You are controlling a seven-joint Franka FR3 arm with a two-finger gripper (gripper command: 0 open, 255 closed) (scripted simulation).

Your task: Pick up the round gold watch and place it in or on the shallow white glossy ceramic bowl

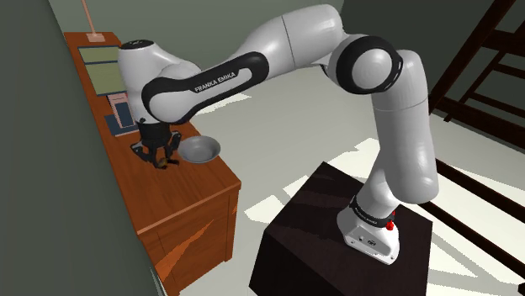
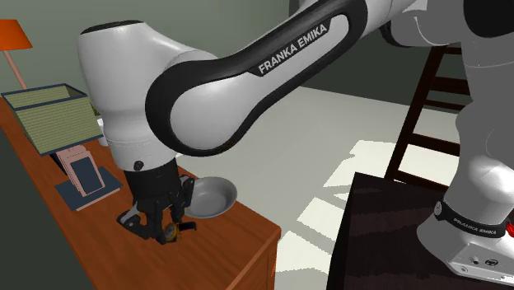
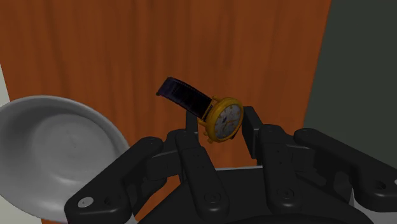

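The shallow grey-white bowl is being shown with its smooth inside facing the camera in the wrist view, and the round gold watch is being kept outside it, over the reddish-brown wooden surface. The watch is being pinched at its case by the black hand, one of the fingers being pressed against each side, while its dark blue strap is being held up and away from the white dial. In the shoulder view the bowl is being seen at about 3 o'clock of the hand, near it but apart from it; in the second exterior view the bowl is lying at about 2 o'clock of the hand. A green box-shaped object is standing further back on the surface, at about 10 o'clock of the hand, and what it holds cannot be told. Whether the watch is being lifted clear of the surface or is touching it cannot be told. In the wrist view the bowl is being cut off by the picture's edge and partly covered by the hand's body. In the second exterior view a small gold glint of the watch is being made out between the fingertips, the dark strap being seen to the right of them.
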